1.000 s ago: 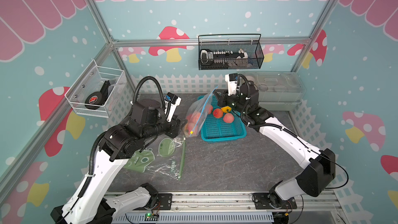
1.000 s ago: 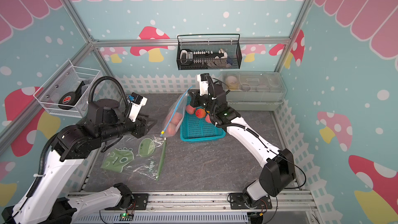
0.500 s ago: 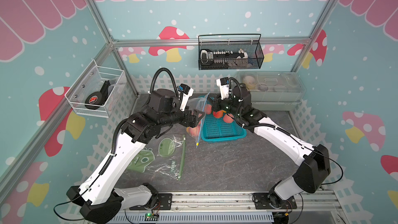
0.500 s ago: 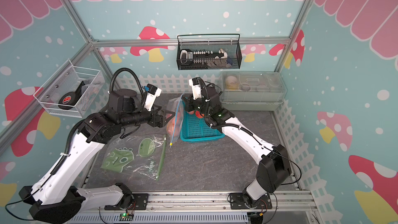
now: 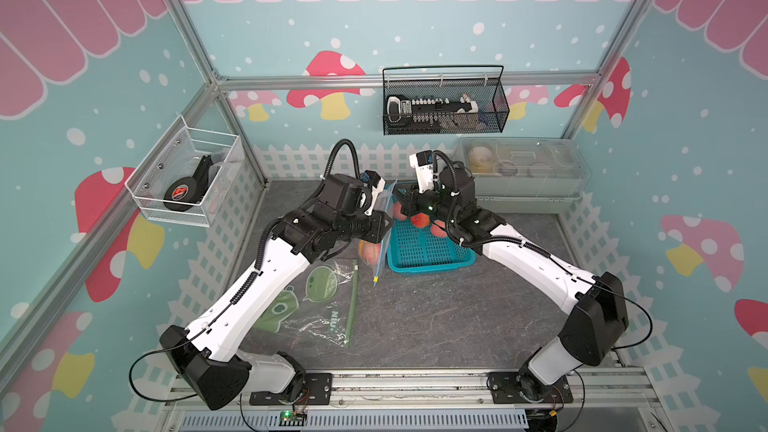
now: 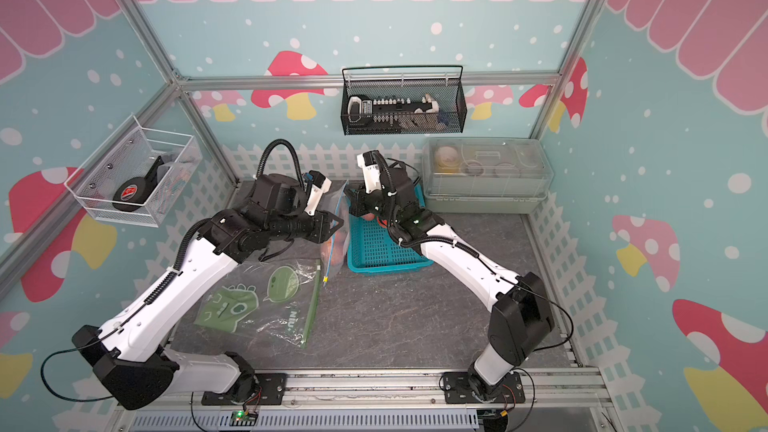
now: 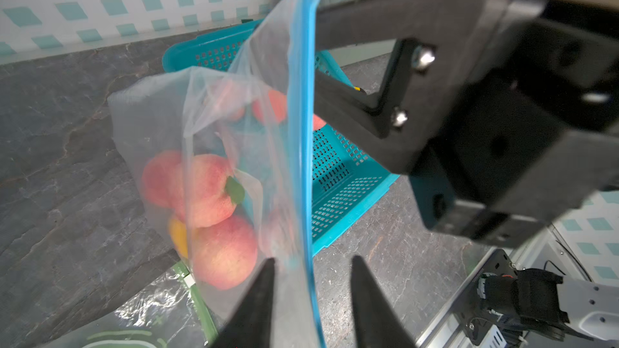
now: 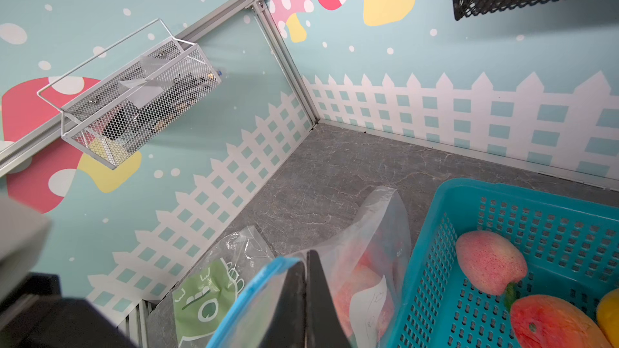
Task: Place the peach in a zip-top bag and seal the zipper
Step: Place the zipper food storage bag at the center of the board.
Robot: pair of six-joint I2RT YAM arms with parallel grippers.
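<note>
The peach (image 7: 207,192) lies with others low inside the clear zip-top bag (image 7: 157,112), just beneath the left pincer (image 7: 313,262). That pincer's jaws stand narrowly apart, one on each side of the blue zipper strip (image 7: 303,128). The right pincer (image 8: 305,259) is clamped on the bag's upper zipper end and holds the bag upright just beside the teal basket (image 7: 345,195) on the worktop (image 7: 67,162).

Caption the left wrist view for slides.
Left gripper straddles the blue zipper of a clear zip-top bag of pink peaches held by the right gripper.
</note>
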